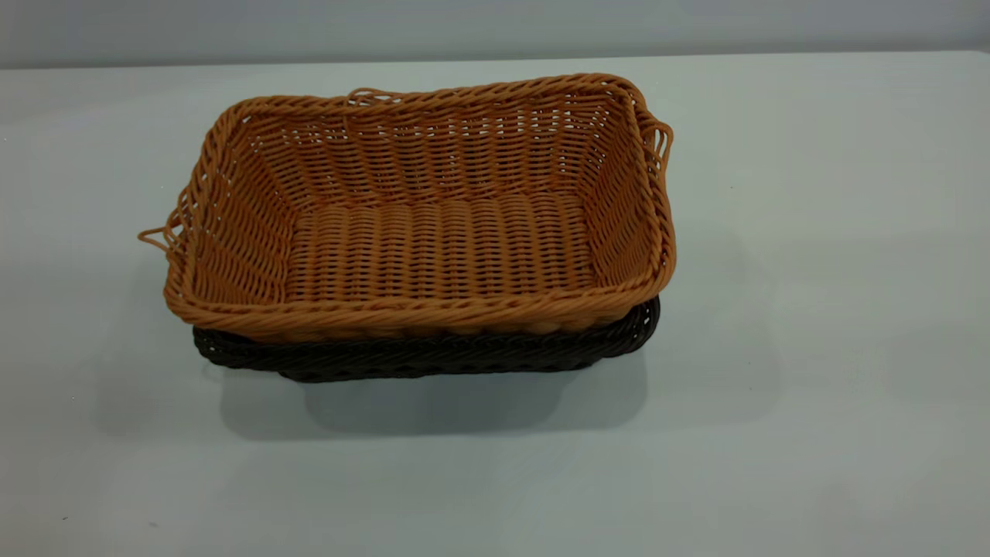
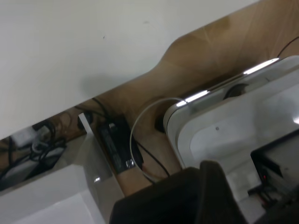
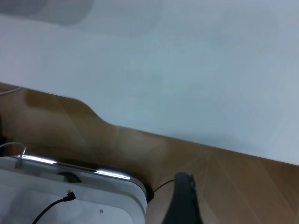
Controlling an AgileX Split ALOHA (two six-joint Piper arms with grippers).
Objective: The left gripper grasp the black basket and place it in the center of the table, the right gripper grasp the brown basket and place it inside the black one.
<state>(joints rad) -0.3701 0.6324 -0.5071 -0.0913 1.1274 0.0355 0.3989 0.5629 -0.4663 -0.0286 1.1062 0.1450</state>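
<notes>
Exterior view: the brown basket [image 1: 433,224] sits nested inside the black basket [image 1: 433,354], whose dark braided rim shows only along the near edge and the right corner beneath it. Both stand together near the middle of the pale desk [image 1: 835,309]. Neither claw appears in this view, so both arms are away from the baskets.

Left wrist view: the left claw [image 2: 196,198] shows only as a dark blurred shape at the picture's edge; whether it is apart or together I cannot tell. Beyond it lie the desk's edge [image 2: 84,51], a wood floor [image 2: 224,51], a white base unit [image 2: 238,126] and a black power brick [image 2: 117,144] with cables. No basket lies near this claw.

Right wrist view: one dark finger [image 3: 184,200] of the right claw shows; its state I cannot tell. Ahead of it spreads the bare desk, with the wood floor and a white base unit just beside the claw. No basket is near.
</notes>
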